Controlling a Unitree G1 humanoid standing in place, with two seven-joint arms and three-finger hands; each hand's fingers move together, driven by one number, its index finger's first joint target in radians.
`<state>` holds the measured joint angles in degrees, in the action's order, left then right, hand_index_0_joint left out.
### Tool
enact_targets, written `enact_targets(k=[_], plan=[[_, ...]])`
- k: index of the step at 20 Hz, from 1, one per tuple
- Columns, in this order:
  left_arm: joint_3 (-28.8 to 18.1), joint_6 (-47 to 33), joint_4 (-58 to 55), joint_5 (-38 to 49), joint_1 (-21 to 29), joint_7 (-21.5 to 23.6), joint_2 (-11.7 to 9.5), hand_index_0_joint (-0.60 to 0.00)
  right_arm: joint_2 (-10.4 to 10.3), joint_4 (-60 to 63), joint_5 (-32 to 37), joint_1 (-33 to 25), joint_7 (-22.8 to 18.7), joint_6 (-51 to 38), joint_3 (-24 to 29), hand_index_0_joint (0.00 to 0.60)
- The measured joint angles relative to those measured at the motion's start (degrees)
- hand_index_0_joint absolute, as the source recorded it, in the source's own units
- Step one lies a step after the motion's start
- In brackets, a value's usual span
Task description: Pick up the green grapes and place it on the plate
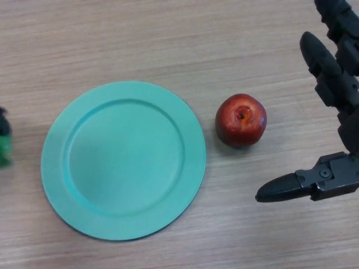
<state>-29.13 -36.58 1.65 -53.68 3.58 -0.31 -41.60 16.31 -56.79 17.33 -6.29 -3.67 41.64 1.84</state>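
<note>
Wood-grain tabletop [168, 39] fills my whole head view, pale with fine streaks running across it. On it, left of the middle, I see a round teal plate [56, 168] lying flat with nothing resting on its surface. My right hand [336, 106] comes in along the right edge of the tabletop; its black fingers [317, 53] are stretched out straight toward the far side and its thumb [280, 189] sticks out low toward the plate, so the hand is spread wide and holds nothing. It hangs near the apple without touching it. That red apple [241, 120] sits just beside the plate's right rim, apart from it by a narrow strip of wood, its stem dimple facing up with a yellow-orange patch round it. At the left edge of the tabletop, close to the plate's left rim, I catch only a sliver of something green with a dark bit above it, which I take for the green grapes [4, 147]; most of the bunch is cut off by the frame. My left hand shows only as that dark bit, a fingertip.
</note>
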Motion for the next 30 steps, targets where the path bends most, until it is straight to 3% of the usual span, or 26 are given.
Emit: enact_targets(k=[4,6,8,12,14,15,18,19,20,23,25,27,30], plan=[[-2.78,2.3,-14.73,10.46,0.59,-11.5,4.04,-0.6,0.05,0.0,1.11,-0.5,-0.76,0.0,-0.15,0.0],[-2.72,4.06,-20.04,12.03,0.96,-14.26,6.8,-0.6,0.05,-0.01,1.12,-0.63,-0.77,0.0,-0.14,0.0],[-2.69,5.91,-23.05,13.12,1.08,-16.96,7.78,-0.6,0.26,-0.01,1.12,-0.67,-0.83,0.0,-0.14,0.0],[-1.83,7.44,-25.46,13.52,1.82,-17.96,9.41,-0.6,0.4,-0.01,1.13,-0.65,-0.94,0.0,-0.1,0.0],[0.16,13.25,-26.39,16.91,2.5,-18.13,11.26,-0.6,0.5,-0.01,1.13,-0.48,-0.94,-0.01,-0.09,0.0],[1.13,15.76,-27.05,18.65,2.41,-18.44,11.78,-0.551,0.59,-0.01,1.13,-0.45,-0.94,-0.01,-0.08,0.0],[1.25,17.0,-27.73,20.65,1.84,-19.63,12.66,-0.151,0.6,-0.01,1.11,-0.37,-0.93,-0.01,-0.08,0.0],[1.28,19.18,-27.86,23.17,1.83,-19.64,13.25,-0.051,0.6,-0.01,1.11,-0.27,-0.91,-0.01,-0.09,0.0],[1.28,26.21,-28.96,27.27,1.79,-19.6,14.78,0.0,0.57,-0.01,0.88,-0.07,-0.69,-0.01,-0.1,0.0],[1.4,32.06,-27.21,28.34,1.61,-19.21,15.19,0.0,0.19,-0.01,0.81,-0.11,-0.51,-0.01,-0.12,0.0],[1.45,32.24,-25.13,28.31,1.74,-19.18,14.25,0.0,-0.88,-0.01,-0.55,-0.11,0.49,-0.01,-0.55,0.0],[1.55,31.78,-21.46,27.44,1.59,-19.13,12.51,0.0,-1.25,-0.01,-0.52,-0.09,0.82,0.0,-0.61,0.0],[1.74,24.73,-11.61,18.59,1.35,-20.57,9.36,0.0,-1.46,-0.01,-0.54,-0.34,1.39,0.03,-0.57,0.0]])
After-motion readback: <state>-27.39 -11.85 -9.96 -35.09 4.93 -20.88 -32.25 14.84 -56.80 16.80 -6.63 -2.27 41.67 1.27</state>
